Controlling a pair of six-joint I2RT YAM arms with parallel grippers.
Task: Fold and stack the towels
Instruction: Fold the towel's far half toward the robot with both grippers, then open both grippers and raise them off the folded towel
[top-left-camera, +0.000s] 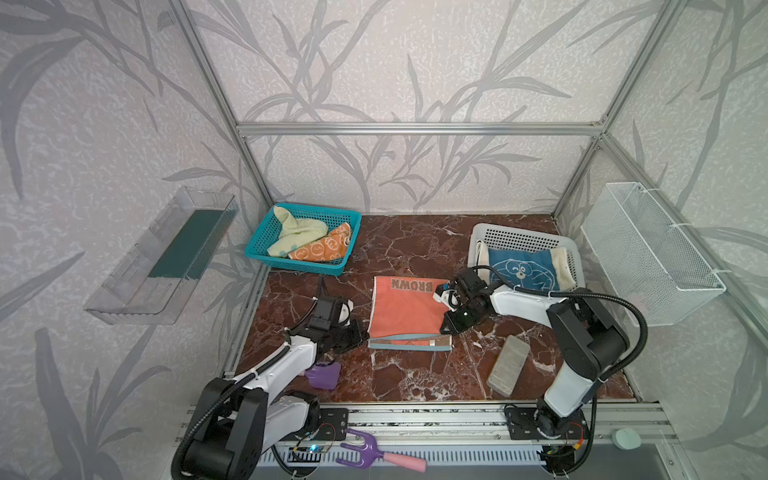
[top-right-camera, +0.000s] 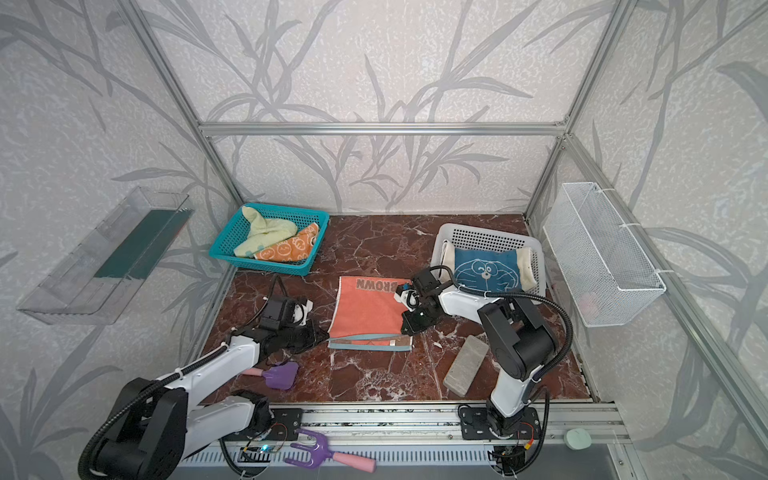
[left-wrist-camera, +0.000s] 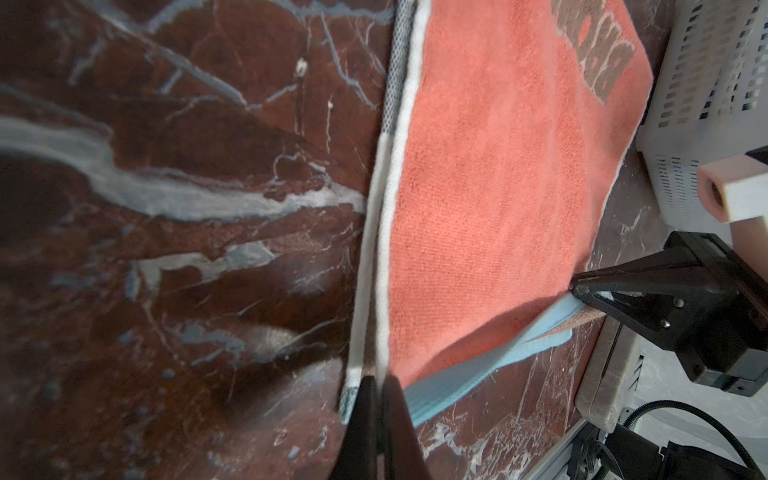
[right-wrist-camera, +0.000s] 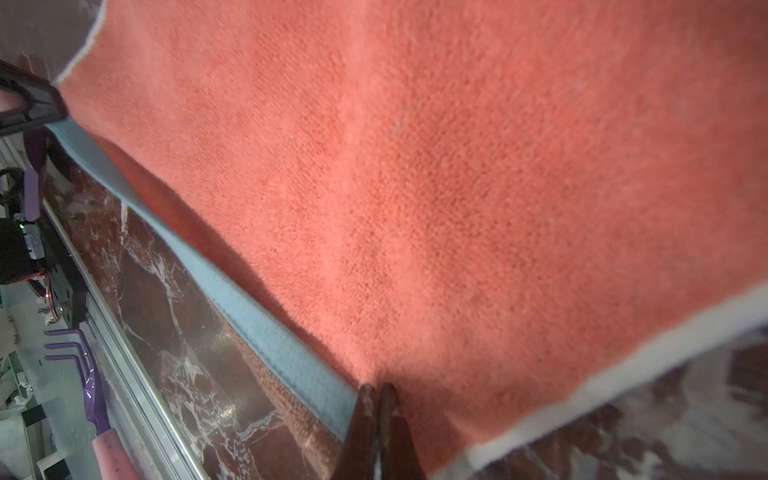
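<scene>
The salmon "BROWN" towel (top-left-camera: 405, 309) lies in the middle of the marble floor, its upper layer folded over a lower layer edged with a blue band (top-left-camera: 409, 345). At the near left corner my left gripper (top-left-camera: 362, 333) is shut on the towel's white edge (left-wrist-camera: 384, 249). The near right corner is pinched by my right gripper (top-left-camera: 445, 329), also shut; its tips (right-wrist-camera: 376, 388) bite the salmon cloth. The blue cat towel (top-left-camera: 521, 270) sits folded in the white basket (top-left-camera: 484, 235). A pale yellow towel (top-left-camera: 291, 230) and an orange towel (top-left-camera: 320, 249) lie crumpled in the teal basket (top-left-camera: 259, 247).
A grey block (top-left-camera: 509, 365) lies on the floor at the near right. A purple scoop (top-left-camera: 322, 374) rests under the left arm, and a purple hand fork (top-left-camera: 365, 451) on the front rail. A wire basket (top-left-camera: 648, 249) and a clear tray (top-left-camera: 162, 257) hang on the side walls.
</scene>
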